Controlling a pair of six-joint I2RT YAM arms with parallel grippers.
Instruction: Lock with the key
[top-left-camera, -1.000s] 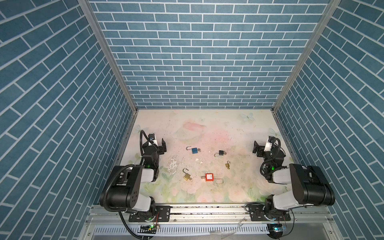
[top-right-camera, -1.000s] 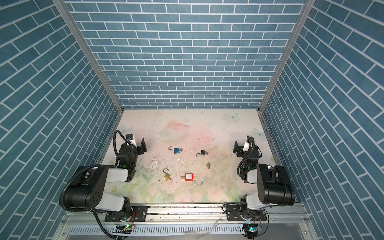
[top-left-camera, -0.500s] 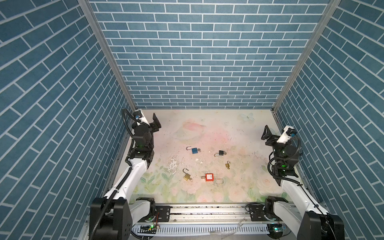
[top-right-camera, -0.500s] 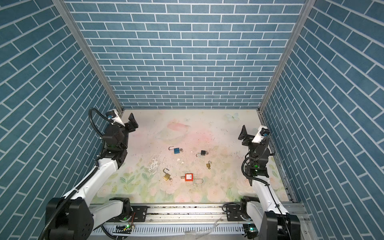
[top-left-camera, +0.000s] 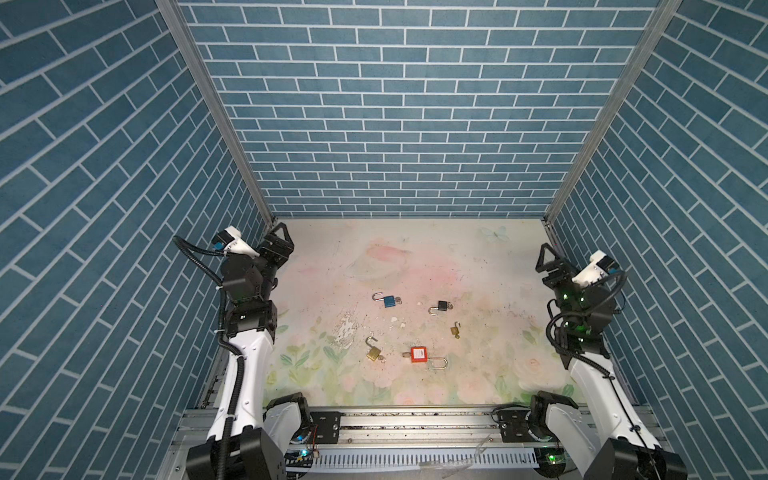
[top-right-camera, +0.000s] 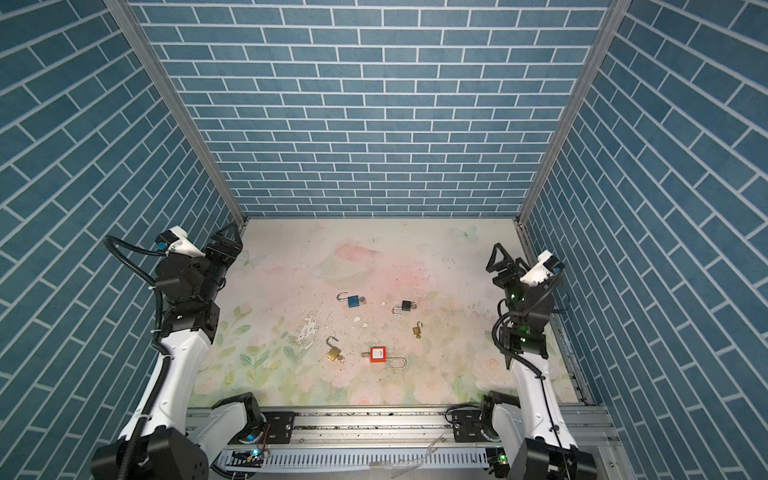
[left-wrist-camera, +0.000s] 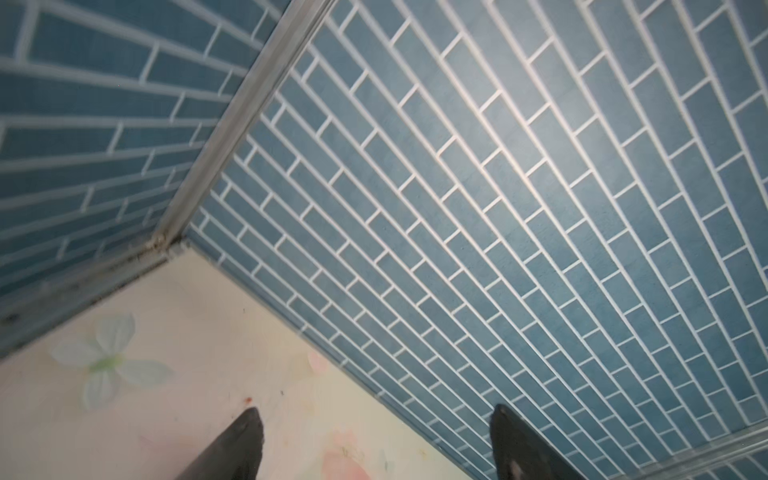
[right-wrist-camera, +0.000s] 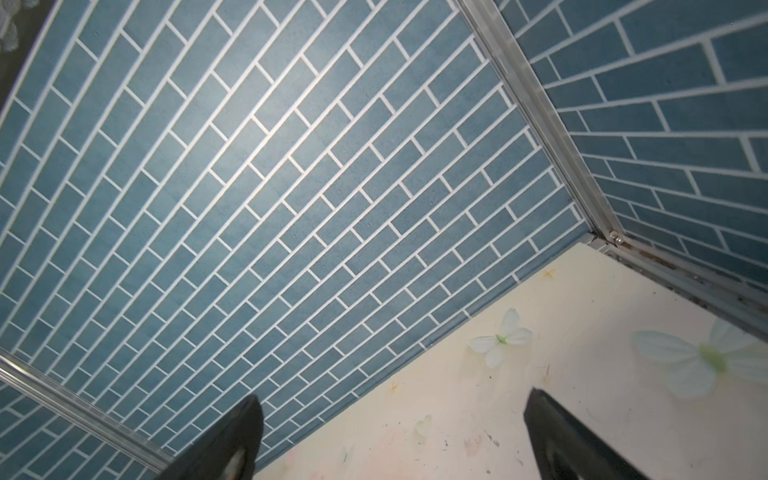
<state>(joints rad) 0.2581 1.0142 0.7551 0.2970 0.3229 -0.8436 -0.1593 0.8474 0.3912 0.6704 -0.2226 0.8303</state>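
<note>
Between my two hands, well apart from both, five padlocks lie scattered on the flowered mat (top-left-camera: 415, 249). The blue padlock (top-left-camera: 389, 301) is the one closest to my left gripper (top-left-camera: 277, 233). The black padlock (top-left-camera: 443, 306) and the small brass padlock (top-left-camera: 454, 330) lie over towards my right gripper (top-left-camera: 550, 259). The larger brass padlock (top-left-camera: 373, 353) and the red padlock (top-left-camera: 418, 354) sit side by side, not touching, back towards my bases and the metal rail (top-left-camera: 415, 419). On both brass locks the shackle stands swung open. A small metal piece shows at the body end of each lock, probably a key, though it is too small to be sure.

Neither hand touches any lock. My left hand hangs above the mat close to the left wall, and its wrist view (left-wrist-camera: 376, 409) shows the two dark fingers (left-wrist-camera: 245, 440) spread wide with only mat and brick between them. My right hand is raised near the right wall, and its wrist view (right-wrist-camera: 395, 395) shows the same wide, empty spread. Each hand points away from the locks, towards its own far corner, where the blue brick walls (top-left-camera: 395, 124) meet at a metal post.
</note>
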